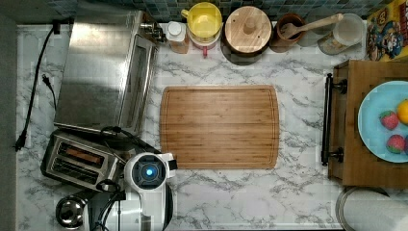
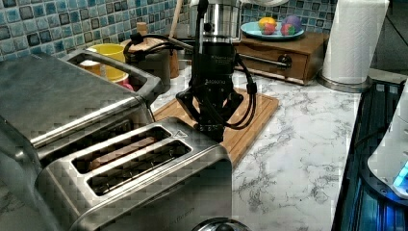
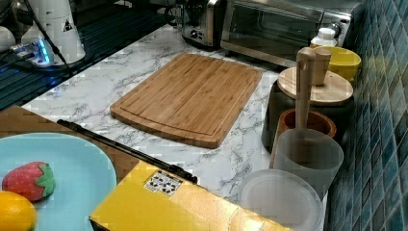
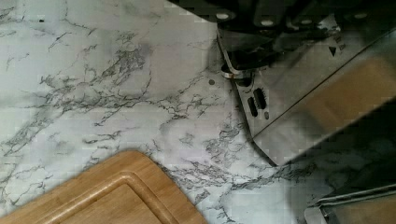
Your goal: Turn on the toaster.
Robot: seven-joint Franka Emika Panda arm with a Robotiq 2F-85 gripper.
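The gripper (image 2: 211, 129) is held pointing down, slightly tilted, at the far end of the toaster (image 2: 139, 178) in the left view, right by the end where the lever would be. Its fingers are together. Black cables are looped around the gripper's body. In the top view the arm's white wrist with a blue light is seen just beside the toaster's (image 1: 82, 160) right end.

The toaster is placed on the marble counter (image 1: 250, 192), and brown bread is seen in one of its two long slots. In the wrist view a shiny end of the toaster (image 4: 303, 88) is seen close to the camera, with marble beside it.

The big toaster oven (image 1: 103, 72) is set just behind the toaster in the top view, nearly touching it. A small round kettle (image 1: 71, 211) is seen near the toaster's front corner. The wooden cutting board (image 1: 220, 126) is laid flat near the toaster, on the top view's right of it. Well apart from the toaster, a yellow cup (image 1: 202, 20) and a jar with a wooden lid (image 1: 248, 29) are lined up by the tile wall. A blue plate (image 1: 380, 120) with fruit is set on a wooden box far from the toaster.
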